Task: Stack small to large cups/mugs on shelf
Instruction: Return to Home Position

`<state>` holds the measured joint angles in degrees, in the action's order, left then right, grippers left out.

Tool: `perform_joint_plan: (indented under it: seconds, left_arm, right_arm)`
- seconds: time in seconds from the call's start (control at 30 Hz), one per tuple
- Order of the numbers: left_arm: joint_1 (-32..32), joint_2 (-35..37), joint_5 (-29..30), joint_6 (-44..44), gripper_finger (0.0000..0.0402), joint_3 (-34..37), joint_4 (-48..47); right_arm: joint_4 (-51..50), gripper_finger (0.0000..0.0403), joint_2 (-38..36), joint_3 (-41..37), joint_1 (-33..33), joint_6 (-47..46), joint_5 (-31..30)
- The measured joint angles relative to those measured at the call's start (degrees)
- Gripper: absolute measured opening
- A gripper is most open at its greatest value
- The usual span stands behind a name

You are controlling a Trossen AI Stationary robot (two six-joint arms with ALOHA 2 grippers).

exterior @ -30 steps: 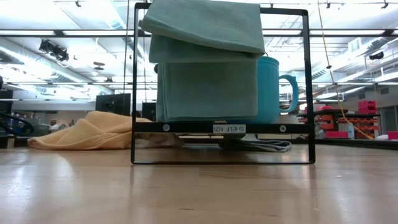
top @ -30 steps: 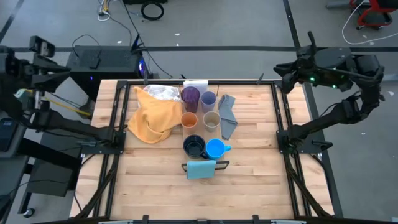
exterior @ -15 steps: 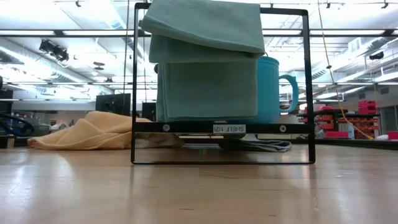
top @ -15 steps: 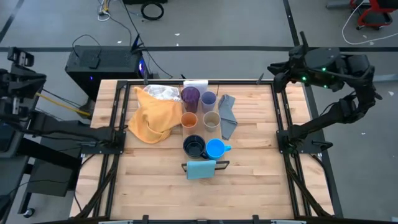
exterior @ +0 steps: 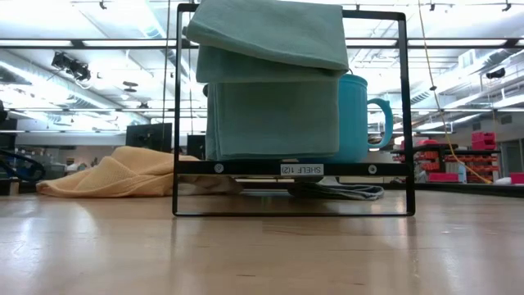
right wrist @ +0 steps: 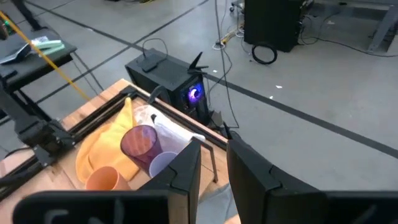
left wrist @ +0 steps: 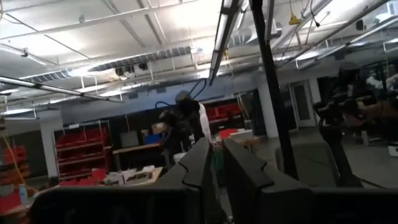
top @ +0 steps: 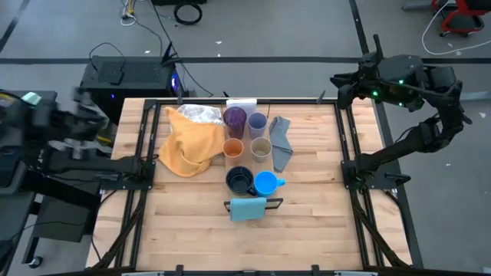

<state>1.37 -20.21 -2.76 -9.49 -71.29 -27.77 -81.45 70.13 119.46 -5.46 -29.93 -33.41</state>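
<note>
Six cups stand in pairs along the shelf (top: 248, 162), a pale plank running from far to near at mid-table. They are the purple tumbler (top: 235, 119), lavender cup (top: 257, 121), orange cup (top: 233, 147), beige cup (top: 261, 147), navy mug (top: 239, 181) and bright blue mug (top: 265, 183). My right gripper (top: 336, 83) hangs beyond the table's far right corner, open by a narrow gap (right wrist: 214, 168), and its wrist view shows the tumbler (right wrist: 142, 144). My left arm (top: 54, 123) is off the table's left edge, its gripper (left wrist: 217, 155) shut and facing the room.
A yellow cloth (top: 188, 142) lies left of the cups and a grey cloth (top: 281, 142) right of them. A black frame draped with a teal cloth (exterior: 270, 82) stands at the shelf's near end, and a white piece (top: 241, 102) at its far end. Bare tabletop (top: 322, 222) lies near.
My left arm has swung about beside the table's left edge and shows blurred now. My right gripper has shifted a little toward the table's left, beyond the far right corner. The cups and cloths have stayed where they were.
</note>
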Motion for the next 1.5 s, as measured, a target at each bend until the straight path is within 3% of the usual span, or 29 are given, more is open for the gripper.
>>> perform_joint_plan:
  seconds: [0.23, 0.43, 0.6, 0.97, 1.37, 1.5]
  left_arm:
    - [0.0, 4.7, -0.1, 10.7, 0.0043, 23.5, 18.4]
    - [0.0, 5.4, 1.6, 19.1, 0.0041, 37.7, 27.0]
    - [0.0, 5.4, 5.1, 22.7, 0.0031, 44.4, 28.1]
    - [0.0, 7.0, 6.4, 25.9, 0.0018, 59.2, 46.3]
    - [-1.1, 20.0, 7.9, 24.7, 0.0011, 64.2, 43.4]
    - [-1.1, 19.7, 7.9, 24.4, 0.0019, 65.6, 43.4]
  right_arm:
    - [0.0, 0.0084, 0.0, 0.0, -2.5, 0.3, 1.3]
    - [0.0, 0.0084, 0.0, 0.0, -3.9, 0.8, 3.0]
    - [0.0, 0.0084, 0.0, 0.0, -3.9, 1.1, 3.4]
    - [-0.1, 0.0084, 0.0, 0.0, -3.9, 0.0, 3.7]
    - [-0.1, 0.0084, 0.1, 0.1, -3.9, -1.6, 3.8]
    - [0.0, 0.0084, 0.6, 0.1, -3.9, -1.8, 3.8]
